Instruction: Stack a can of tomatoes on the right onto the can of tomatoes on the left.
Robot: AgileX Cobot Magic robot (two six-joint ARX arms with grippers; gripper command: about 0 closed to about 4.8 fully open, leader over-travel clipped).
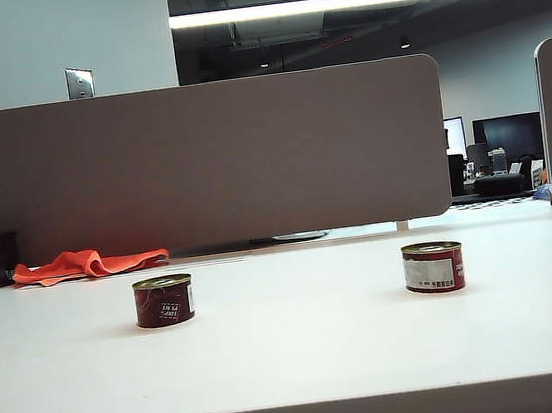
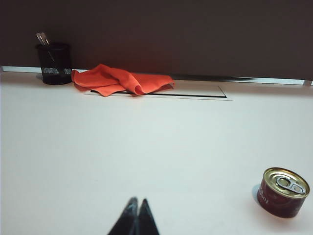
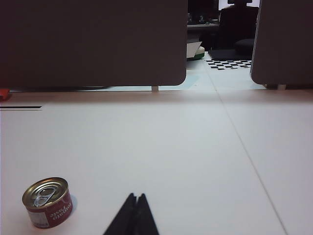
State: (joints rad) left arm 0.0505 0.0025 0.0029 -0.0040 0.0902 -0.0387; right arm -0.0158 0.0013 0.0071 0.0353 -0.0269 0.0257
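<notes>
Cans [image 1: 164,300] [image 1: 433,267] apart from both closed jaws.

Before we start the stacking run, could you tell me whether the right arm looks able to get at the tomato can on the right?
Probably yes. The right can stands upright on bare table, with nothing between it and the shut right gripper.

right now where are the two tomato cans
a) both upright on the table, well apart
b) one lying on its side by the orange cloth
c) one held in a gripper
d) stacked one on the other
a: the left can and the right can stand upright and apart on the table, while the left gripper and right gripper are shut and empty.
</notes>
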